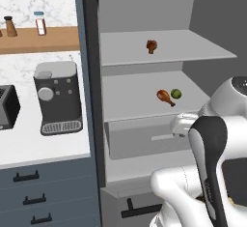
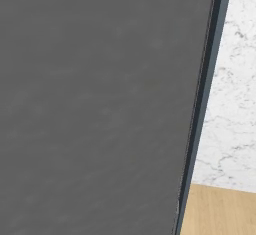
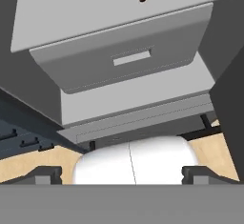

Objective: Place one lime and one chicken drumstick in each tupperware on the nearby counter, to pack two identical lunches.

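The claw stands wide open with nothing between its 2 dark fingertips, one at each lower corner of the hand view. It looks at the front of a grey drawer inside an open fridge, and the drawer's pale slot handle sits at 12 o'clock from the claw, well apart from it.

On the shelf above that drawer lies a chicken drumstick, plump end toward 10 o'clock and thin bone tip toward 4 o'clock. A lime lies just beside it at 3 o'clock. On the next shelf up, at 12 o'clock from that pair, stands a 2nd drumstick, alone.

At 9 o'clock from the fridge runs the white counter over blue-grey drawers with black bar handles. A grey coffee machine stands on it, and a dark toaster sits at the left edge. A wooden wall shelf above carries 2 small shakers.
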### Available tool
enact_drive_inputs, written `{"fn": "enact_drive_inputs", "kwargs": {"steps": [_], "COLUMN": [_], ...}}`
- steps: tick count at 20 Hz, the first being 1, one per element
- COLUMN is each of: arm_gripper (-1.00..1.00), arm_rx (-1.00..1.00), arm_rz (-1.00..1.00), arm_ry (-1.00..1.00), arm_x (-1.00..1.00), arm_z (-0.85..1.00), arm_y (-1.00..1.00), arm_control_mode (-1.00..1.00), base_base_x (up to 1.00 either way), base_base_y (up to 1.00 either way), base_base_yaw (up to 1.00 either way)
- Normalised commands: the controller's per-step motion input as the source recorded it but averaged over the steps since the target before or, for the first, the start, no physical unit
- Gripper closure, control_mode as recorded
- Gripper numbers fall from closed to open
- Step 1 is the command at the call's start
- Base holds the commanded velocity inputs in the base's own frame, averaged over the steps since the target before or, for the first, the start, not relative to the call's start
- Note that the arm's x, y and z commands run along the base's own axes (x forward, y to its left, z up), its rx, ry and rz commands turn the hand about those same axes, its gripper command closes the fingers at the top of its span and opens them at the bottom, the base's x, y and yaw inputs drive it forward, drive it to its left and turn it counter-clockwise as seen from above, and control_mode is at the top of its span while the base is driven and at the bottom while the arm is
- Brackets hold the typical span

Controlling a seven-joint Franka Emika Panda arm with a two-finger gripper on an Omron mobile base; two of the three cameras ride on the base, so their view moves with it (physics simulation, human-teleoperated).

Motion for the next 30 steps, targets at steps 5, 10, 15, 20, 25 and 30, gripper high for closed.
{"fn": "enact_drive_inputs", "kwargs": {"steps": [5,10,15,20,25,30], "arm_gripper": [-1.0,-1.0,-1.0,-1.0,-1.0,-1.0], "arm_rx": [0.0,0.0,-0.02,-0.12,-0.09,-0.01], "arm_rz": [0.0,0.0,0.0,0.0,0.0,0.0], "arm_ry": [-0.06,0.0,0.0,0.0,-0.09,-0.05], "arm_x": [0.93,1.0,0.93,0.64,0.57,0.59], "arm_z": [-0.06,-0.22,-0.34,-0.4,-0.28,-0.11], "arm_y": [-0.16,-0.17,-0.4,-0.26,-0.34,-0.35], "arm_control_mode": [-1.0,-1.0,-1.0,-1.0,-1.0,-1.0], "base_base_x": [0.0,0.0,0.0,0.0,0.0,0.0], "base_base_y": [0.0,0.0,0.0,0.0,0.0,0.0], "base_base_yaw": [0.0,0.0,0.0,0.0,0.0,0.0]}}
